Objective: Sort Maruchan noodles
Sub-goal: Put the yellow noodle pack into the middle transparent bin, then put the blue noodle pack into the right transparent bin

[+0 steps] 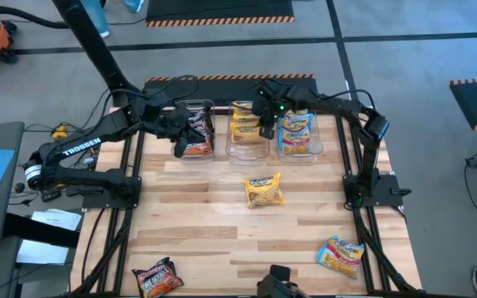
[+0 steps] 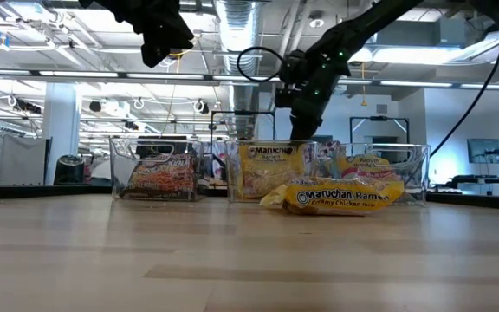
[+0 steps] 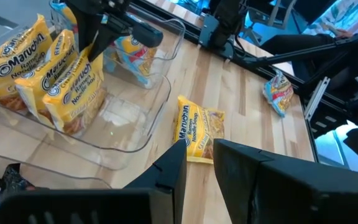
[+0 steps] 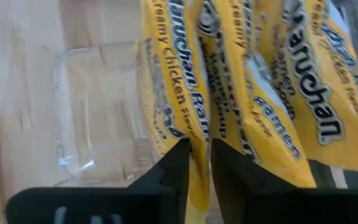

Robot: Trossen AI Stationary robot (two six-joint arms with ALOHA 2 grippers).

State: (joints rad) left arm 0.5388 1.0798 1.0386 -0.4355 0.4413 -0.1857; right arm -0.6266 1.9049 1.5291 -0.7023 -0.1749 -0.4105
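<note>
Three clear tubs stand in a row at the table's far side. The left one (image 1: 194, 132) holds maroon packets, the middle one (image 1: 247, 131) yellow packets (image 3: 48, 74), the right one (image 1: 298, 136) blue-pink packets. Loose on the table lie a yellow packet (image 1: 263, 190) mid-table, a blue-pink packet (image 1: 340, 255) near right and a maroon packet (image 1: 157, 277) near left. My left gripper (image 3: 199, 177) hovers high over the left tub, open by a narrow gap and empty. My right gripper (image 4: 199, 171) points down into the middle tub, opening around a yellow packet. My right gripper is letting go of a yellow packet (image 4: 199, 140) between its two fingers, coming from above and pointing down into the middle tub. The packet stands on edge among the other yellow ones, leaning against them. Which edge of it the fingers are at is hidden by the fingers themselves.
Bare wood lies between the tubs and the loose packets. A dark object (image 1: 276, 281) sits at the near edge. The arm bases stand at the table's left side (image 1: 106, 186) and right side (image 1: 371, 186).
</note>
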